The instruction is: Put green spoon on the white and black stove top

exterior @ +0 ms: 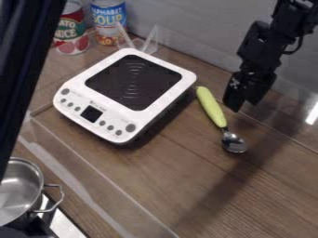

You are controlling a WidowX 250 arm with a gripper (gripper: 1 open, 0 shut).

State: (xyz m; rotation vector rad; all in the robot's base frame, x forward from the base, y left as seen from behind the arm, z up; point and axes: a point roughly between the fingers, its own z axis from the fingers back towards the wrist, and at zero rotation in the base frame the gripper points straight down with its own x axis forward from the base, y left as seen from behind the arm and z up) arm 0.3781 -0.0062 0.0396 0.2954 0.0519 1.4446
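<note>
A single camera looks down at an angle on a brown wooden table [187,186]. Near the centre left sits the white and black stove top [128,88], a square white cooker with rounded corners, a black top marked with rings, and a row of small buttons and a display along the front edge facing the lower left.

Just to the right of the stove top, apart from it, the green spoon [218,116] lies flat on the table. Its thick yellow-green handle points up and to the left, toward the stove's right corner, and its small silver bowl rests at the lower right end.

The black robot arm comes in from the upper right corner. Its gripper [239,97] points steeply downward and hangs just to the right of the spoon's handle, close above the table. The fingers [246,86] are dark and seen edge on, so the gap between them is hard to make out, but they hold nothing and hang clear of the spoon.

At the back left stand two labelled cans [89,23]. A metal pot [22,192] shows at the lower left corner
</note>
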